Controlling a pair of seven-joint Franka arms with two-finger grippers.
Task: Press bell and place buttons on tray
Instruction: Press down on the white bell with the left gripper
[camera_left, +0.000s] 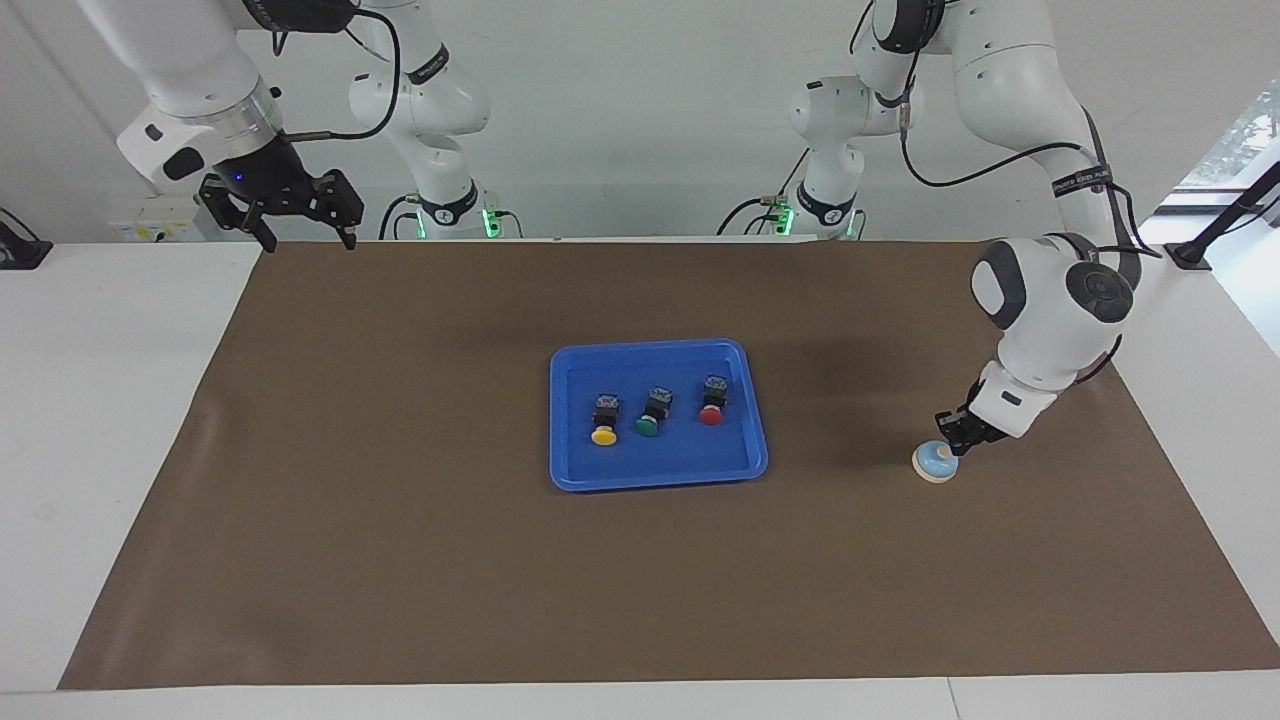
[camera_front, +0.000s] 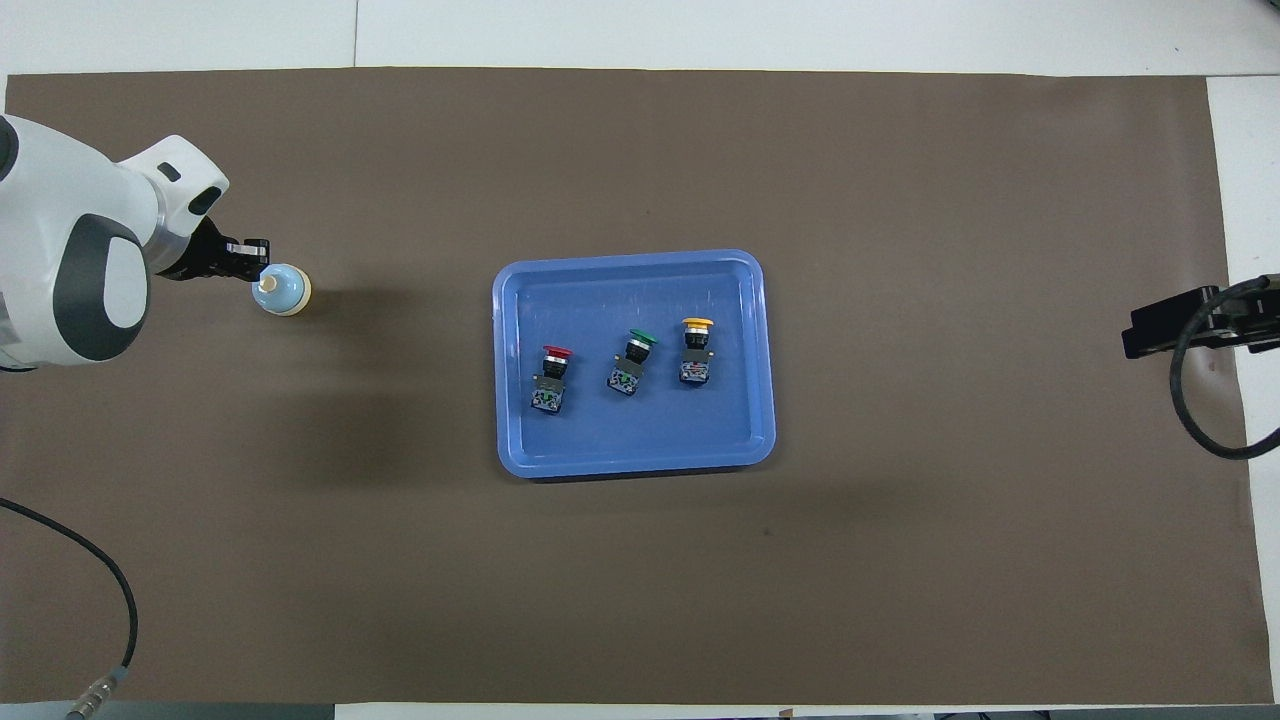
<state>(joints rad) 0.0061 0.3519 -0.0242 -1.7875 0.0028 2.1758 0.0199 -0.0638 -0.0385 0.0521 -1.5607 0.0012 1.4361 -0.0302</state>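
Note:
The light blue bell (camera_left: 935, 463) stands on the brown mat toward the left arm's end of the table; it also shows in the overhead view (camera_front: 283, 290). My left gripper (camera_left: 950, 437) is shut, and its tips are down at the bell's cream knob (camera_front: 266, 285). The blue tray (camera_left: 655, 347) lies at the middle of the mat. In it lie the yellow button (camera_left: 603, 436), the green button (camera_left: 647, 426) and the red button (camera_left: 711, 415), side by side. My right gripper (camera_left: 305, 238) is open and empty. It waits raised over the mat's edge at the right arm's end.
The brown mat (camera_left: 400, 560) covers most of the white table. Black mounts (camera_left: 20, 250) stand at the table's corners near the robots. A cable (camera_front: 110, 590) hangs over the mat's corner near the left arm.

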